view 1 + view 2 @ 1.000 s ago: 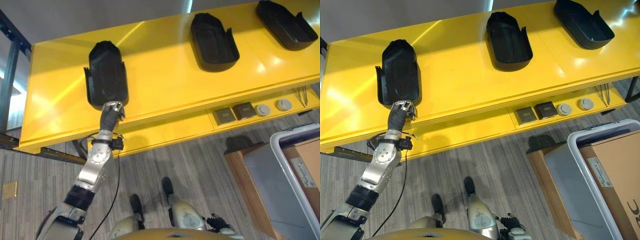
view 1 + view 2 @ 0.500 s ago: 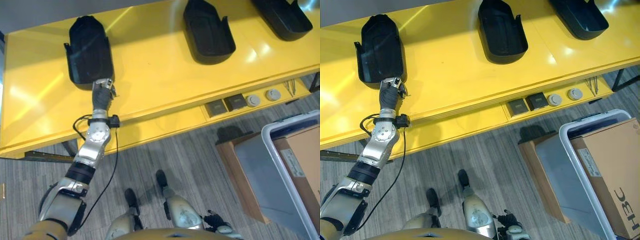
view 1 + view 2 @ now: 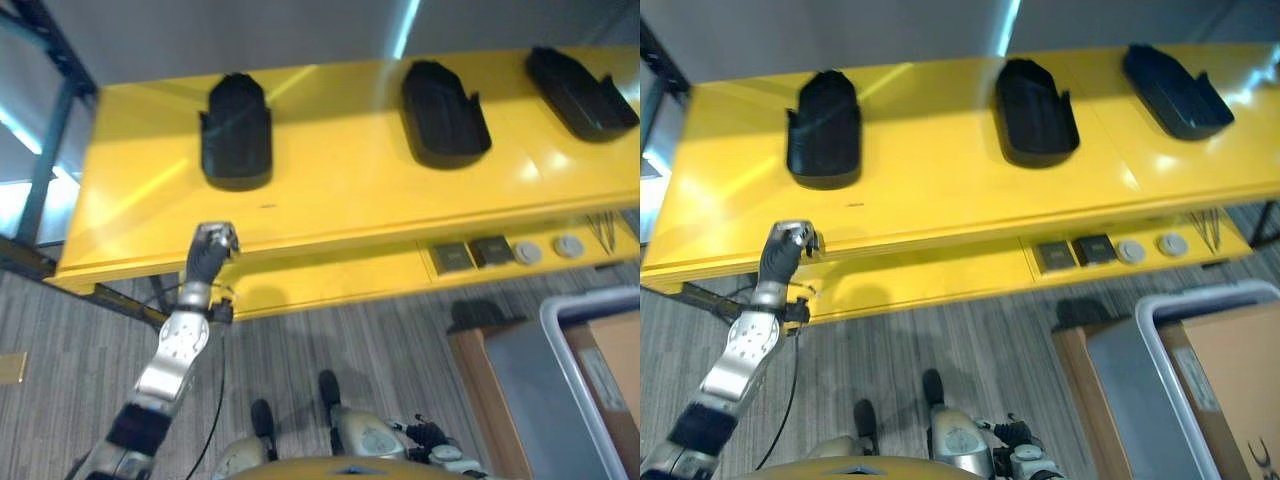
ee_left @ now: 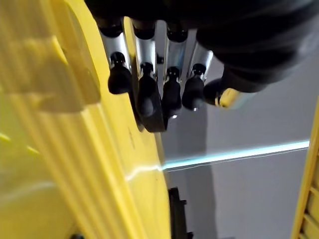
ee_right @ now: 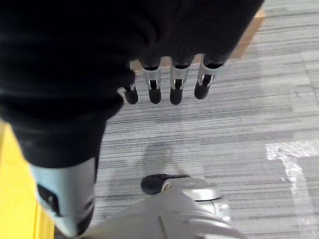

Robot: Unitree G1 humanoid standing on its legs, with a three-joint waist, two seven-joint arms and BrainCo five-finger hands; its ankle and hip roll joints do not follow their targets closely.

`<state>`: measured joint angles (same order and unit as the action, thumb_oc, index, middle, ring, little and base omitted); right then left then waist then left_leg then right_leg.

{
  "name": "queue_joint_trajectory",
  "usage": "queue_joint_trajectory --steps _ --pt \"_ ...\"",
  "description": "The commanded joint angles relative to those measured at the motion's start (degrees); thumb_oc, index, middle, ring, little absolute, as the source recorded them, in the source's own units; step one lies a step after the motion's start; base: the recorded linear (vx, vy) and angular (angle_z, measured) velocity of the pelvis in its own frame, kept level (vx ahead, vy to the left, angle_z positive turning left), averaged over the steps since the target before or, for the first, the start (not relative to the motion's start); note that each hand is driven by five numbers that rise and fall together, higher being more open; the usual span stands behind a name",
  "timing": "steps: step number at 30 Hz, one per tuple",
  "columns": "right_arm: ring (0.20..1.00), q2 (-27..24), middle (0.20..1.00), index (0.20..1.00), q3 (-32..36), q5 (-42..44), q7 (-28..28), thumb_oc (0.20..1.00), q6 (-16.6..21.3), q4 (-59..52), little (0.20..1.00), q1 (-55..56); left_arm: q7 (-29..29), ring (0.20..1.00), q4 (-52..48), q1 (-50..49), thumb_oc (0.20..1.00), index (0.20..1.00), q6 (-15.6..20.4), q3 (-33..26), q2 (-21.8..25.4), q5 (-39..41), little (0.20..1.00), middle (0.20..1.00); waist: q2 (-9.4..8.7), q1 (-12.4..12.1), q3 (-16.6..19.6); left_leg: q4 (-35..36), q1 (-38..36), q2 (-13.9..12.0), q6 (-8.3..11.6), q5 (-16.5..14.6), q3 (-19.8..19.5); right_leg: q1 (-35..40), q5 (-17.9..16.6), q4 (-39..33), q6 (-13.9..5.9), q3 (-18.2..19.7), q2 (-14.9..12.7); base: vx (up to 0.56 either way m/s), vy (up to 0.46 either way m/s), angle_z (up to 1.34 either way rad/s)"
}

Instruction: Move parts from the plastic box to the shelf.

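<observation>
Three black, tub-shaped parts [image 3: 236, 143] sit spaced along the yellow shelf [image 3: 340, 190].

The left arm reaches up and forward from the lower left, forearm straight and wrist in line with it, and ends in the left hand [image 3: 210, 250] held raised with its back toward the camera. Seen from its own wrist, the left hand's fingers [image 4: 148, 97] hang side by side, curled in, dark tips level, closed on nothing. The right hand [image 5: 164, 74] hangs low at the robot's side, its fingers [image 5: 176, 92] relaxed, nearly straight, in an even row, and it holds nothing.
</observation>
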<state>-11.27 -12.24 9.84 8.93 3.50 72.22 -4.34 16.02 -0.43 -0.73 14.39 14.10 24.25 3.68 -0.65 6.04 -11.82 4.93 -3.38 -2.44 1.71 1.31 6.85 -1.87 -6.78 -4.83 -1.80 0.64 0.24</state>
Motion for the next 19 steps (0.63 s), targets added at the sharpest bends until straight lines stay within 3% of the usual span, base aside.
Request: queue_joint_trajectory --steps 1,3,4,9,10,11,12,14,19 --pt "1.0 1.88 1.0 1.0 1.25 2.71 2.97 1.0 0.98 2.3 1.0 0.25 0.74 1.0 6.1 -2.2 1.0 1.0 0.58 0.87 4.08 -9.61 1.0 1.0 -2.27 -2.23 6.78 -0.41 -0.4 -4.1 2.52 -0.96 -4.18 1.54 6.84 3.86 -4.06 -0.3 -3.74 -0.06 -0.009 0.24" --pt "1.0 1.99 1.0 1.0 1.99 3.63 3.5 1.0 1.08 2.41 1.0 -0.04 0.24 1.0 8.39 -3.71 1.0 1.0 0.58 1.59 5.23 -11.79 1.0 1.0 -2.63 -2.8 6.82 -0.57 -0.85 -4.13 2.44 -1.02 -5.09 2.47 7.23 4.12 -3.96 -1.09 -3.86 -0.04 -0.008 0.39" --pt "1.0 2.18 1.0 1.0 2.19 3.95 3.57 1.0 1.55 2.21 1.0 -0.21 -0.23 1.0 16.59 -5.58 1.0 1.0 -0.44 2.98 5.75 -15.18 1.0 1.0 -3.03 -3.67 7.14 -0.54 -1.66 -4.03 2.33 -1.13 -5.83 3.93 7.74 4.18 -3.92 -1.98 -3.87 -0.03 0.018 0.46" --pt "1.0 2.92 1.0 1.0 -0.97 0.21 2.73 1.0 1.06 3.48 1.0 -1.17 0.55 1.0 46.68 -4.82 1.0 1.0 -6.0 -1.3 -0.15 -13.95 1.0 1.0 -3.37 -4.83 7.53 -0.59 -2.12 -3.19 1.97 -1.11 -7.15 5.3 8.02 3.96 -3.76 -2.85 -4.36 -0.03 0.043 0.18" --pt "1.0 2.91 1.0 1.0 -0.96 0.2 2.73 1.0 1.08 3.5 1.0 -1.23 0.67 1.0 46.95 -4.65 1.0 1.0 -5.85 -1.25 -0.24 -13.98 1.0 1.0 -3.36 -4.78 7.49 -0.61 -2.1 -3.18 1.97 -1.12 -7.21 5.32 8.05 3.97 -3.77 -2.91 -4.37 -0.03 0.055 0.14" --pt "1.0 3.18 1.0 1.0 -1.28 -1.35 2.91 1.0 0.76 4.87 1.0 -1.55 2.12 1.0 55.75 -3.49 1.0 1.0 -7.37 -2.14 -1.82 -14.66 1.0 1.0 -3.38 -4.99 7.78 -0.55 -1.79 -2.96 1.94 -1.03 -7.41 5.0 7.99 4.08 -3.85 -2.96 -4.59 -0.02 0.041 0.13" --pt "1.0 3.18 1.0 1.0 -1.28 -1.35 2.9 1.0 0.76 4.87 1.0 -1.56 2.12 1.0 55.76 -3.49 1.0 1.0 -7.37 -2.14 -1.82 -14.66 1.0 1.0 -3.38 -4.98 7.82 -0.55 -1.74 -2.95 1.94 -1.02 -7.42 4.96 7.99 4.09 -3.85 -2.97 -4.59 -0.03 0.066 0.09" --pt "1.0 3.67 1.0 1.0 -2.43 -4.39 3.68 1.0 0.77 4.72 1.0 -1.56 3.86 1.0 66.99 -1.78 1.0 1.0 -9.64 -6.66 -4.03 -10.1 1.0 1.0 -3.51 -5.33 7.88 -0.42 -0.92 -2.73 1.98 -0.71 -7.94 4.38 7.6 4.01 -3.97 -3.52 -4.98 -0.03 0.07 0.02" --pt "1.0 2.43 1.0 1.0 -2.51 -5.11 1.45 1.0 -0.61 5.55 1.0 -0.82 1.66 1.0 73.26 -1.31 1.0 1.0 -11.38 -6.13 -5.38 -10.55 1.0 1.0 -3.0 -5.18 8.63 0.07 -0.91 -1.99 1.44 -1.22 -8.05 4.8 6.61 3.1 -4.6 -4.16 -5.99 0.01 0.072 0.02"
